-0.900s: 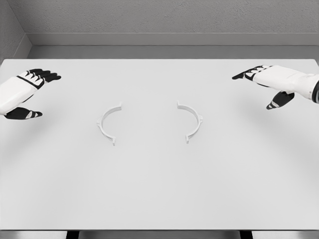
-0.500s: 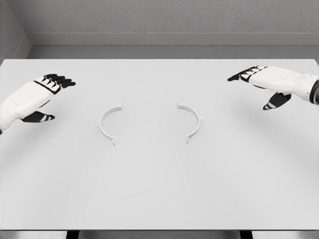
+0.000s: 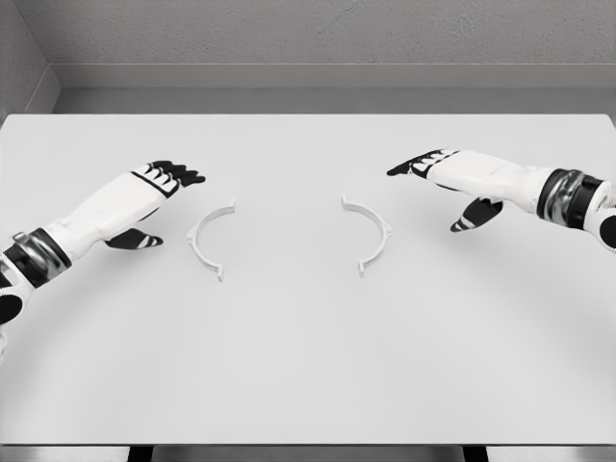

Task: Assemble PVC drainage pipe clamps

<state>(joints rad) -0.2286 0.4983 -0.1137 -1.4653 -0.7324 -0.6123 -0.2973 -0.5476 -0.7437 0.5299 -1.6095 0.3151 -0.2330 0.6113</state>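
Two white half-ring clamp pieces lie flat on the white table (image 3: 308, 366), their open sides facing each other. The left clamp half (image 3: 204, 239) sits just right of my left hand (image 3: 159, 202), which hovers open with its dark fingers stretched out and holds nothing. The right clamp half (image 3: 375, 237) lies below and left of my right hand (image 3: 438, 183), also open, fingers pointing left and thumb hanging down. A gap of bare table separates the two halves.
The table's back edge faces a grey wall (image 3: 327, 38). The front edge runs along the bottom of the view.
Both hands have moved inward toward the clamp halves, the left one rightward and the right one leftward. The clamp halves have not moved.
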